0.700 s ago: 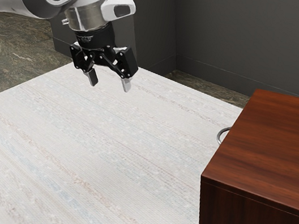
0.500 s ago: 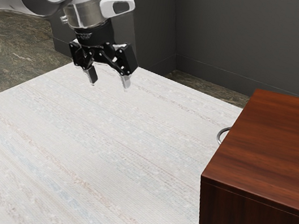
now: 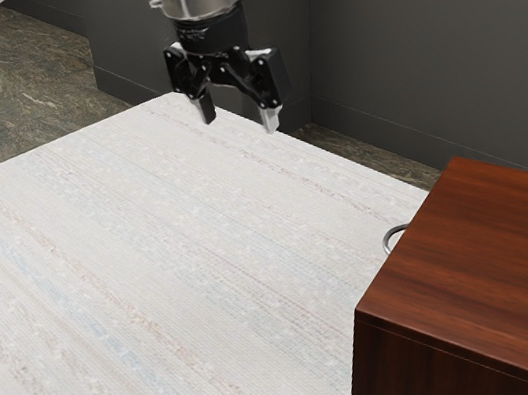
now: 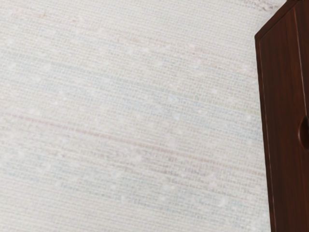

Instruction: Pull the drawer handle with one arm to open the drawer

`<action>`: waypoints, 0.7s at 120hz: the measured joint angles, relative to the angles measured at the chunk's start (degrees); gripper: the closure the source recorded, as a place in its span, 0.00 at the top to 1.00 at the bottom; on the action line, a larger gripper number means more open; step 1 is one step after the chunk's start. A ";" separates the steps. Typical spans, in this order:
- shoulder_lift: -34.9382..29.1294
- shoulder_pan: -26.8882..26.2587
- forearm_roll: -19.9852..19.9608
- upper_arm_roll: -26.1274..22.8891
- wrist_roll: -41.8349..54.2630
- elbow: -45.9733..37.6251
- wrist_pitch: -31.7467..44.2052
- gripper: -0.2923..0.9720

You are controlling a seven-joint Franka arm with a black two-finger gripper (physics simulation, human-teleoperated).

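Observation:
A dark red-brown wooden drawer box (image 3: 474, 304) stands on the table at the exterior view's right. Its curved grey metal handle (image 3: 394, 237) sticks out from the box's far-left face, low over the table. My black gripper (image 3: 239, 113) hangs open above the table's far edge, well to the left of the handle, with nothing between its fingers. In the wrist view the box's front face (image 4: 286, 121) shows beside the pale tabletop, with a dark rounded bit of the handle (image 4: 304, 133) at the picture's edge.
The pale woven-textured table (image 3: 160, 271) stretches wide between my gripper and the box. A dark grey wall (image 3: 450, 56) rises behind the table, and stone floor (image 3: 19, 86) lies at the exterior view's left.
My gripper has risen and moved toward the exterior view's right and the table's far edge, still open. The drawer box has not moved.

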 joint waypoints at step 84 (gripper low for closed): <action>12.21 0.08 -11.91 -2.26 -4.87 -5.01 16.86 0.74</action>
